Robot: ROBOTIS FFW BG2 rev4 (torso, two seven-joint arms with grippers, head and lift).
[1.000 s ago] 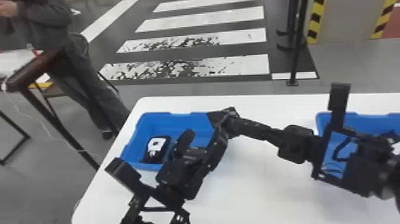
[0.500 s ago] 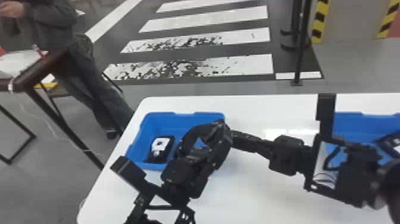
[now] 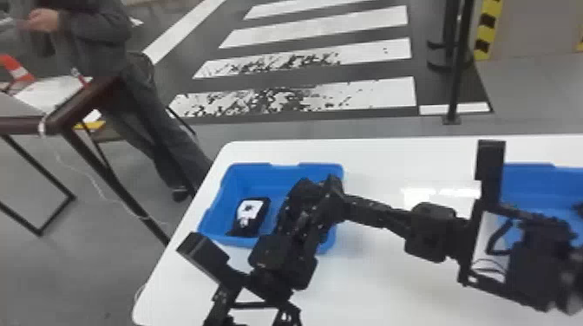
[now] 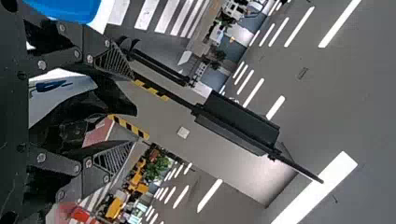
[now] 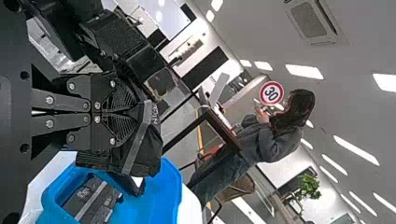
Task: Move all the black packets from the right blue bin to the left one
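1. While the right gripper (image 3: 340, 197) sits at the near right part of the left blue bin (image 3: 260, 173), its ridged pads are clenched on a black packet (image 5: 142, 144): soft, creased wrap, crossed by a smooth grey strip.
2. Left gripper (image 3: 299, 216): about half open, fingers closing, open lattice texture on the tips. Dark, glossy material shows between them in its wrist view; can't tell if that's a packet or part of the other arm. In the head view the two grippers overlap, so can't tell if they touch.
3. Left bin: smooth moulded plastic, rounded corners, rolled rim. Labelled packet (image 3: 249, 212) inside, towards the left side, black with a pale rectangular patch and a dark blot on it.
4. Right wrist view has a striped packet (image 5: 93, 200) in the bin below the held one, flat black face, straight grey band. Can't tell if it's the labelled one.
5. Right blue bin (image 3: 533, 182): same plastic, partly behind the right arm's angular black housing and loose cables. Contents too hidden to call.
6. Both bins on the white table (image 3: 377, 277), slick top, rounded corner, bright glare patch between the bins.
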